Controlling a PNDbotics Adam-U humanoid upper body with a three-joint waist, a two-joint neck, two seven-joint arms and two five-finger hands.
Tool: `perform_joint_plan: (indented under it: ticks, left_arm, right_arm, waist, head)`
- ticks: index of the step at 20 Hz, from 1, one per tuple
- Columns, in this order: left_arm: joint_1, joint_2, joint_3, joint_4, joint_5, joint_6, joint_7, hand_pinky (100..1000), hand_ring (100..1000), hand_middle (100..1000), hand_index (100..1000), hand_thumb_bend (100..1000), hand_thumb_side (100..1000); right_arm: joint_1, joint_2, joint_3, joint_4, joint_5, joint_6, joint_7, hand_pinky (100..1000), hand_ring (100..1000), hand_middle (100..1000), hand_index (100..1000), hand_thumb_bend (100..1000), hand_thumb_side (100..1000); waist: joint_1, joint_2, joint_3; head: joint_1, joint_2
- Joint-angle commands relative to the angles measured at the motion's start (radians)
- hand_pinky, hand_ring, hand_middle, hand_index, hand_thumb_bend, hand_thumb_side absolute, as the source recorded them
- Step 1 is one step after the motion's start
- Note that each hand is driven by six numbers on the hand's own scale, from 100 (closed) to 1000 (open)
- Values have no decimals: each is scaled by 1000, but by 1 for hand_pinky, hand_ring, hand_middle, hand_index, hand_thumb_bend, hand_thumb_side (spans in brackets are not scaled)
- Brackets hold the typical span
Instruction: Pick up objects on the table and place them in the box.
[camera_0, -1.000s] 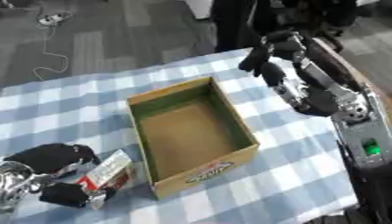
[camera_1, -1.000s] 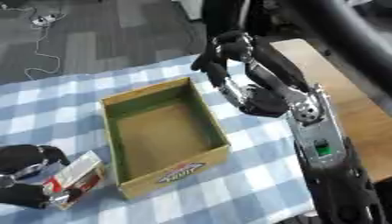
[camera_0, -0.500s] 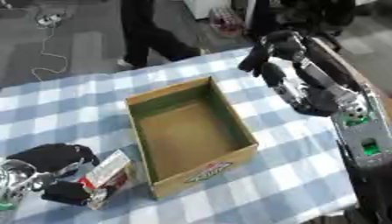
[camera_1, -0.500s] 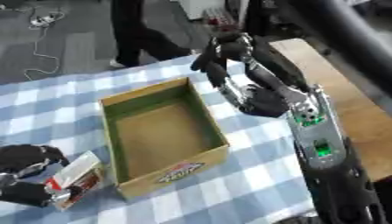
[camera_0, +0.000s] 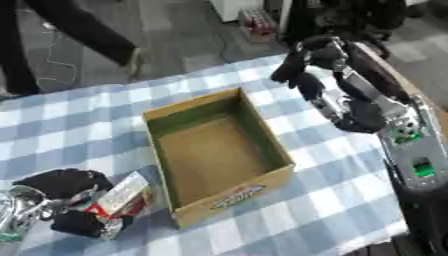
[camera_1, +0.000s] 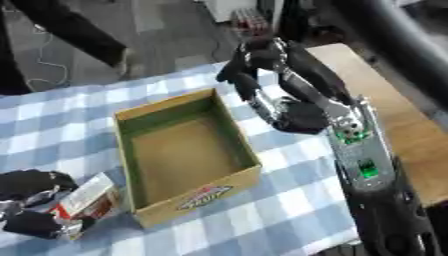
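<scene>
An open cardboard box (camera_0: 213, 150) stands in the middle of the blue-checked table, and nothing shows inside it. Just left of the box lies a white and red packet (camera_0: 118, 197). My left hand (camera_0: 66, 200) is at the lower left, its black fingers curled round that packet near the table surface. My right hand (camera_0: 308, 67) hovers above the table beyond the box's far right corner, fingers relaxed and holding nothing.
The checked cloth (camera_0: 324, 185) covers the table around the box. A wooden surface (camera_1: 420, 130) runs along the right side. Beyond the far edge is grey floor with a cable (camera_0: 52, 60) and a person's legs (camera_0: 79, 30) passing by.
The left hand stays curled on the packet beside the box, and the right hand holds its place. A person has walked leftward past the table's far edge.
</scene>
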Motion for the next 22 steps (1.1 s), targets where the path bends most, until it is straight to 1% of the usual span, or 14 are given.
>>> perform_joint_plan:
  ticks: [1,9,10,12,13,14,15,16,17,18,19,20,21,22]
  left_arm:
    - [-19,8,-1,1,1,-8,1,735,717,836,883,327,1000]
    - [-22,8,-8,27,-30,-19,1,739,716,831,879,319,971]
    - [-22,8,-9,28,-32,-20,1,733,698,814,869,309,968]
    - [-23,7,-9,26,-35,-21,1,701,625,758,825,264,971]
    - [-24,6,-8,18,-32,-21,1,640,554,691,767,215,956]
    - [-24,6,-7,6,-26,-21,1,561,482,610,691,163,915]
    - [-25,4,-4,-17,-10,-22,1,504,439,565,652,129,886]
    - [-23,6,-1,-38,5,-23,1,504,439,565,652,129,886]
    - [-24,5,3,-64,22,-24,2,356,330,478,578,100,843]
    - [-23,7,9,-91,40,-25,5,294,284,444,548,100,816]
    - [-21,9,12,-115,58,-28,12,159,163,349,487,100,760]
    - [-19,12,15,-132,71,-31,21,100,100,293,477,100,755]
    - [-17,13,18,-148,80,-38,38,100,100,207,393,100,722]
    - [-14,15,20,-159,84,-46,58,100,100,184,380,100,717]
  right_arm:
    - [-16,-3,-3,-13,-9,0,3,391,443,518,688,100,1000]
    - [-17,-2,-3,-13,-9,0,3,391,443,518,687,100,1000]
    - [-17,-2,-3,-13,-9,0,3,391,443,518,687,100,1000]
    - [-18,-2,-3,-13,-9,0,3,391,443,518,687,100,1000]
    - [-18,-2,-3,-13,-9,0,3,391,443,518,687,100,1000]
    - [-18,-2,-3,-13,-9,0,3,391,443,518,687,100,1000]
    - [-18,-2,-3,-13,-9,0,2,391,443,518,687,100,1000]
    - [-18,-2,-4,-13,-9,0,2,391,443,518,687,100,1000]
    - [-18,-2,-4,-13,-9,0,2,391,443,518,687,100,1000]
    - [-18,-2,-4,-13,-9,0,2,391,443,518,687,100,1000]
    - [-17,-2,-4,-13,-9,0,2,391,443,518,687,100,1000]
    - [-17,-2,-4,-13,-9,0,2,390,443,518,687,100,1000]
    - [-17,-2,-4,-13,-9,0,1,391,443,518,687,100,1000]
    - [-17,-3,-4,-13,-9,0,1,390,443,518,687,100,1000]
  waist:
    - [2,-7,-2]
    - [2,-7,-3]
    - [2,-7,-3]
    - [2,-7,-4]
    - [2,-7,-4]
    - [2,-7,-3]
    - [2,-7,-3]
    - [2,-7,-3]
    - [2,-7,-3]
    - [2,-7,-2]
    - [2,-7,-2]
    - [2,-7,-2]
    - [2,-7,-1]
    - [2,-7,-1]
  head:
    - [1,-3]
    - [3,-3]
    - [3,-3]
    - [3,-3]
    - [3,-3]
    - [3,-3]
    - [2,-3]
    - [1,-3]
    - [1,-3]
    - [1,-3]
    - [0,-3]
    - [0,-3]
    - [1,-3]
    - [1,-3]
